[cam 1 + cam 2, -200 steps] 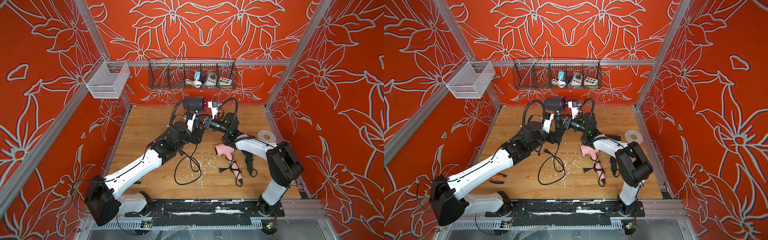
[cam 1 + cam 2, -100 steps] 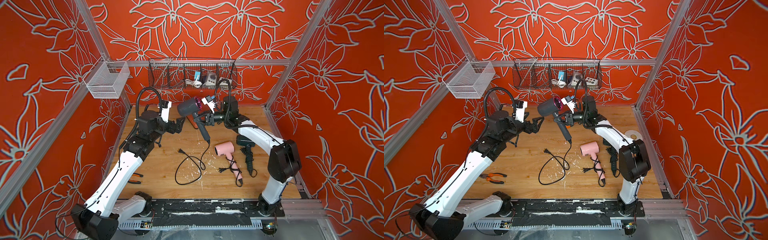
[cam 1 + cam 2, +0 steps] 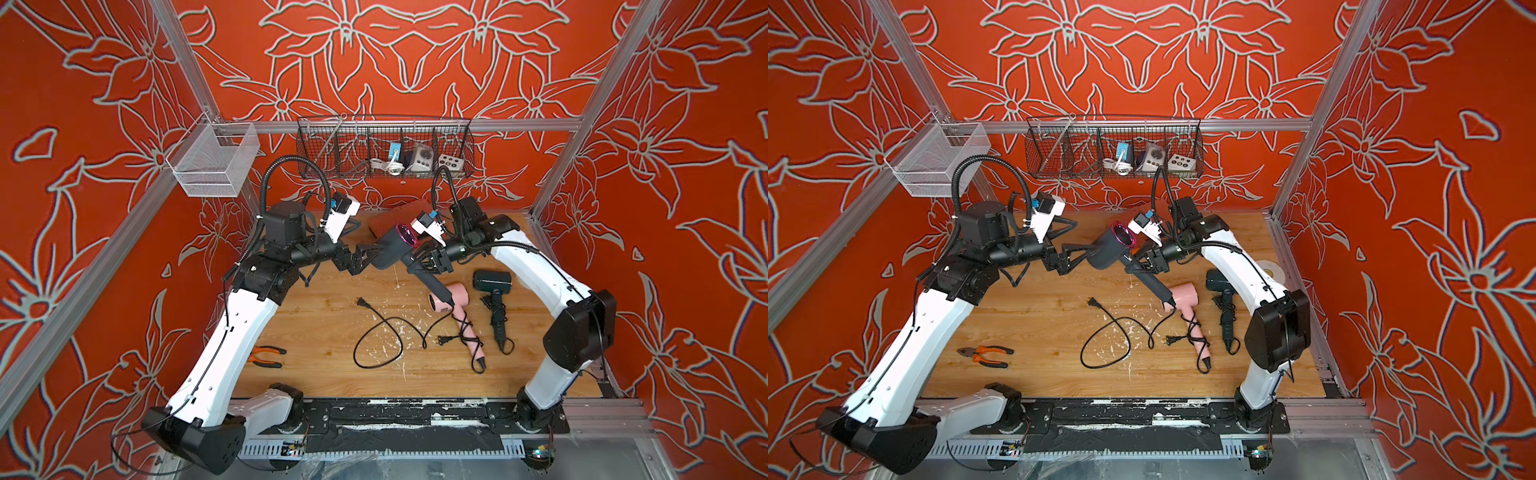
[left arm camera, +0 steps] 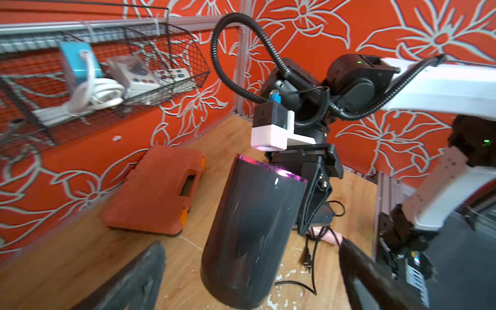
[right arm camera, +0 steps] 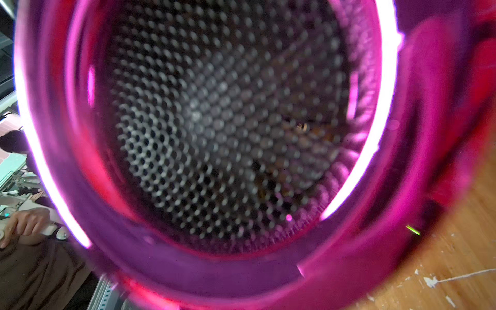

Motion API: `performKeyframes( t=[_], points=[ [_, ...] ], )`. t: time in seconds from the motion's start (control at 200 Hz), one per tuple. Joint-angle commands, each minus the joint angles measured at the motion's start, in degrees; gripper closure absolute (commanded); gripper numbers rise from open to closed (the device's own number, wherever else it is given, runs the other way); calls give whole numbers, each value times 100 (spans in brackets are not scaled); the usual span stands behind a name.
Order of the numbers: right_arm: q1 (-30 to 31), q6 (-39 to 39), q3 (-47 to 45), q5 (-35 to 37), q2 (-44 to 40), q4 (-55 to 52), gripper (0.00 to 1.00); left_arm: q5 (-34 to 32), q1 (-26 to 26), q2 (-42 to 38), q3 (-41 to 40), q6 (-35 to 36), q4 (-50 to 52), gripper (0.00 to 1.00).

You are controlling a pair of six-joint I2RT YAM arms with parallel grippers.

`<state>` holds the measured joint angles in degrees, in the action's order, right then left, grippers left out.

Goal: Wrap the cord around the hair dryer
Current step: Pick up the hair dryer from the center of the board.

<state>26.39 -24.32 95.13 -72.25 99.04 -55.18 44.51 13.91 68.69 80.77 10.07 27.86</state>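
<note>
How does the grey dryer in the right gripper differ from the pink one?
The grey dryer is held off the table by the right gripper; the pink dryer lies flat on it. The grey dryer's cord trails loose across the wood; the pink dryer's is wound round its handle. Both have black cords.

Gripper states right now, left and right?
Left gripper: open, straddling the dark grey, magenta-rimmed hair dryer.
Right gripper: shut on that dryer's handle.

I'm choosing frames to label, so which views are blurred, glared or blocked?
Right wrist view: filled by the grey hair dryer, mesh out of focus, glare streaks on its magenta ring. Left wrist view: motion smear on the wire basket and orange case. Both top views: sharp, evenly lit.
</note>
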Motion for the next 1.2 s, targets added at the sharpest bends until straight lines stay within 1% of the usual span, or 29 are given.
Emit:
performKeyframes(
  t=[0.0, 0.085, 0.205, 0.275, 0.395, 0.515, 0.63, 0.726, 0.891, 1.006, 1.196],
  points=[
    [-3, -946, 321, -443, -236, -887, 100, 1303, -38, 302, 222, 57, 414, 1],
    [14, -1023, 407, -605, -283, -981, 100, 1584, -38, 473, 142, -163, 253, 1],
    [47, -1038, 436, -678, -337, -998, 100, 2234, -16, 617, -52, -675, -259, 2],
    [69, -1109, 454, -742, -335, -1070, 100, 2288, 51, 693, -24, -638, -173, 3],
    [192, -1318, 584, -683, -223, -1348, 100, 2215, 226, 861, 189, -340, 298, 4],
    [349, -1739, 942, -573, 52, -1953, 100, 2027, 484, 1041, 447, 36, 897, 6],
    [404, -2013, 1224, -501, 284, -2371, 100, 1835, 662, 1098, 536, 185, 1205, 11],
    [406, -2049, 1314, -501, 349, -2431, 100, 1721, 734, 1066, 519, 223, 1333, 16],
    [409, -2034, 1470, -350, 489, -2523, 100, 1650, 851, 1029, 532, 312, 1513, 20],
    [409, -2115, 1668, -255, 623, -2717, 100, 1511, 1018, 1115, 615, 486, 1874, 20],
    [402, -2164, 1816, -126, 702, -2855, 100, 1108, 1283, 1085, 557, 747, 2366, 14]
  ],
)
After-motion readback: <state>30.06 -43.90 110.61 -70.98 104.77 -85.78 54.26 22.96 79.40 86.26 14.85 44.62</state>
